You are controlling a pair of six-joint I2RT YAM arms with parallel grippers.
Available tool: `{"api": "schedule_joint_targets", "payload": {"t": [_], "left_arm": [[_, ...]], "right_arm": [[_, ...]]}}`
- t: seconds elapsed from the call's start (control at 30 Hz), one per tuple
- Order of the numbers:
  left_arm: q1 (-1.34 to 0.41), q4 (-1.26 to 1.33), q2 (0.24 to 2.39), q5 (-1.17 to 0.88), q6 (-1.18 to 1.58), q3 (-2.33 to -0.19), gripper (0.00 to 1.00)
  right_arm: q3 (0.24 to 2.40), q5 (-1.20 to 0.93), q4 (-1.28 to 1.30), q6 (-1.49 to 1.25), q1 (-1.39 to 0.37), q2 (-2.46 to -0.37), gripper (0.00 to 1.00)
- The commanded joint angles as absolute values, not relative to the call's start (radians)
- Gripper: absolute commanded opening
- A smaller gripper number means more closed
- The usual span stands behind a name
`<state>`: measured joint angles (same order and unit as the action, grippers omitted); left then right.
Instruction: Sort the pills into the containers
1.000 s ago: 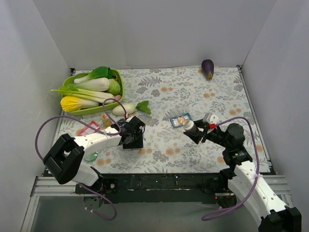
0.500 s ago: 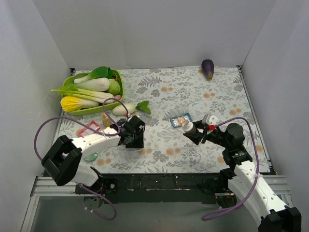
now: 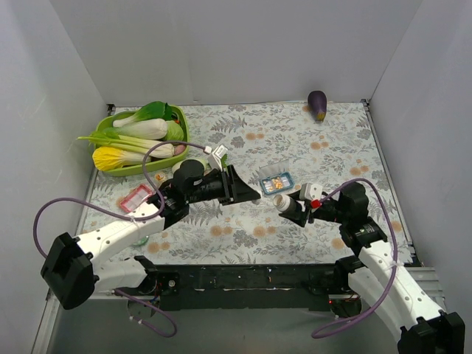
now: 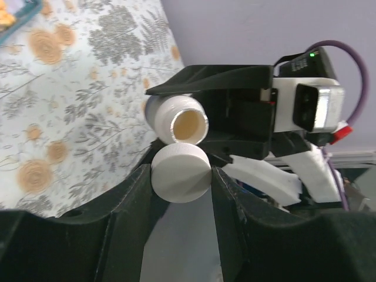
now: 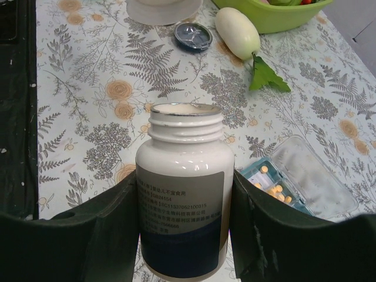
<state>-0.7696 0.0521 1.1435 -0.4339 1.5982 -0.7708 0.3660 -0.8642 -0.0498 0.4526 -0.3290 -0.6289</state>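
Observation:
My right gripper [image 3: 293,206] is shut on an uncapped white pill bottle [image 3: 282,201] with a blue and white label [image 5: 183,194], held over the table. My left gripper [image 3: 247,192] is shut on the bottle's white cap [image 4: 180,174], held just in front of the bottle's open mouth [image 4: 188,126]. A blue-rimmed tray [image 3: 276,182] lies beyond the bottle with several orange-yellow pills [image 5: 274,188] in it. A red-rimmed tray [image 3: 136,197] lies at the left. A blue-grey round dish [image 5: 193,35] lies near the white vegetable.
A green basket [image 3: 110,119] of leafy vegetables stands at the back left. A white vegetable with a green leaf [image 5: 237,32] lies in front of it. A purple eggplant [image 3: 317,105] lies at the back right. White walls close in the table.
My left gripper has risen from the table and swung right to just beside the bottle, the cap in its jaws. My right gripper with the bottle has shifted slightly toward the near edge.

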Motion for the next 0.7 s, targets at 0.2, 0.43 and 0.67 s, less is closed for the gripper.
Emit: {"api": "schedule_joint_targets", "payload": {"t": [0.2, 0.43, 0.67], "left_arm": [[-0.792, 0.342, 1.233, -0.532, 1.802, -0.744, 0.2], [-0.819, 0.36, 1.293, -0.515, 1.809, -0.759, 0.2], [-0.841, 0.365, 1.336, -0.525, 1.802, -0.778, 0.2]], "right_arm": [[0.489, -0.827, -0.002, 0.476, -0.393, -0.675, 0.01], [0.514, -0.799, 0.034, 0.474, -0.431, -0.701, 0.01], [0.52, -0.77, 0.04, 0.477, -0.449, -0.71, 0.01]]}}
